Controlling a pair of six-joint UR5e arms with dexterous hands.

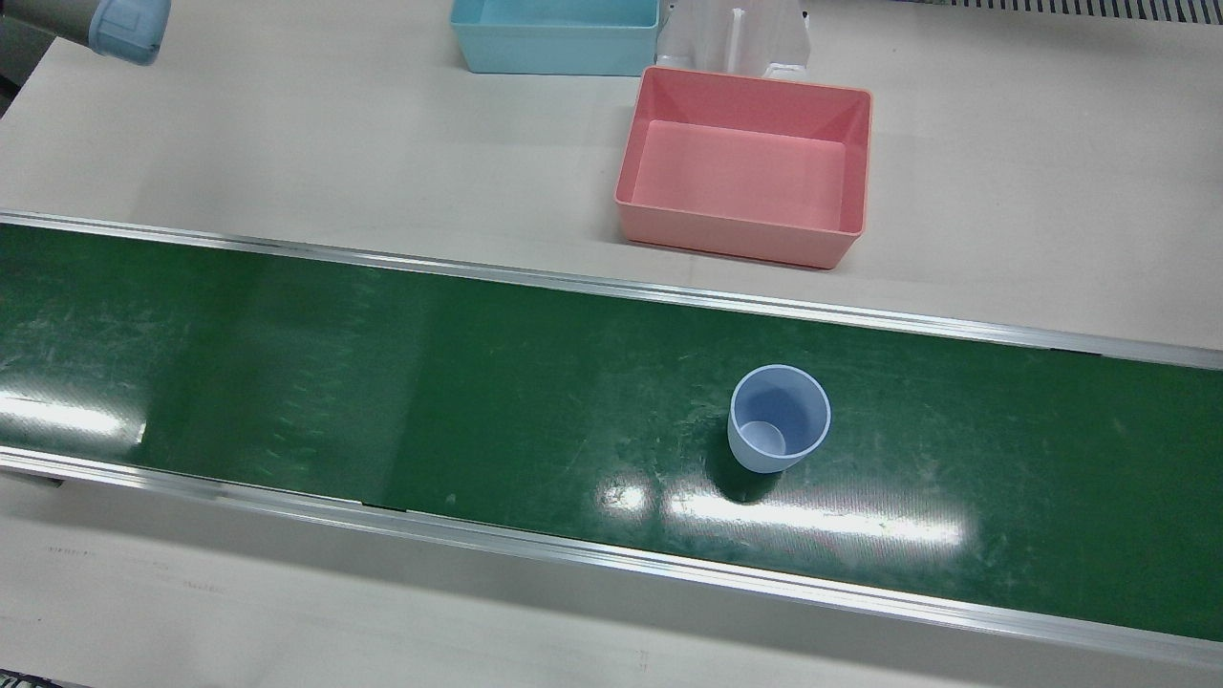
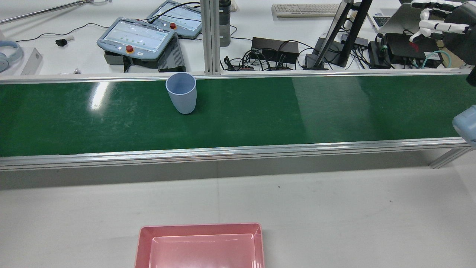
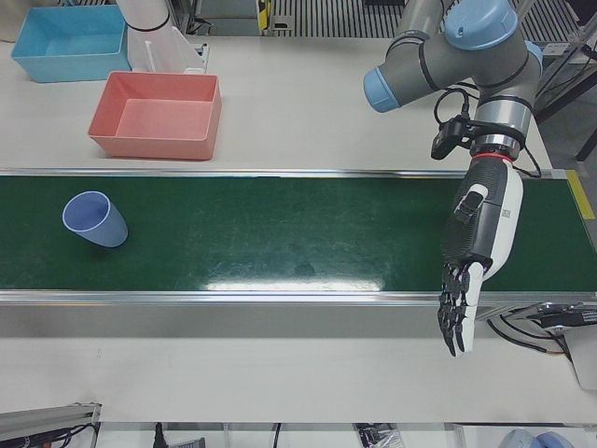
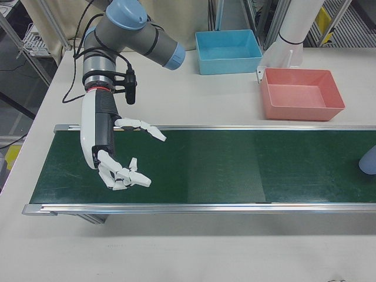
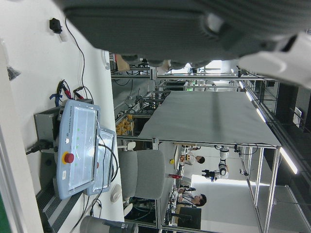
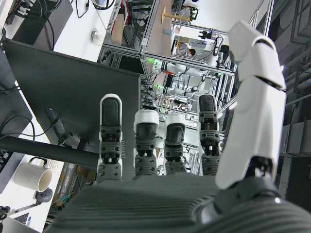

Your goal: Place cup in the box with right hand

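Note:
A light blue cup (image 1: 779,418) stands upright and alone on the green conveyor belt (image 1: 382,401); it also shows in the rear view (image 2: 181,92) and left-front view (image 3: 93,219). The empty pink box (image 1: 736,239) sits on the table beyond the belt, on the robot's side. My right hand (image 4: 117,155) hovers open over the far end of the belt, fingers spread, holding nothing, a long way from the cup (image 4: 369,160). My left hand (image 3: 471,257) hangs open at the opposite end of the belt, fingers pointing nearly level out past the belt's front rail.
A light blue box (image 1: 554,38) sits behind the pink box, beside a white arm pedestal (image 1: 736,38). Aluminium rails (image 1: 611,287) border the belt. Teach pendants (image 2: 135,37), cables and a monitor stand crowd the desk beyond the belt.

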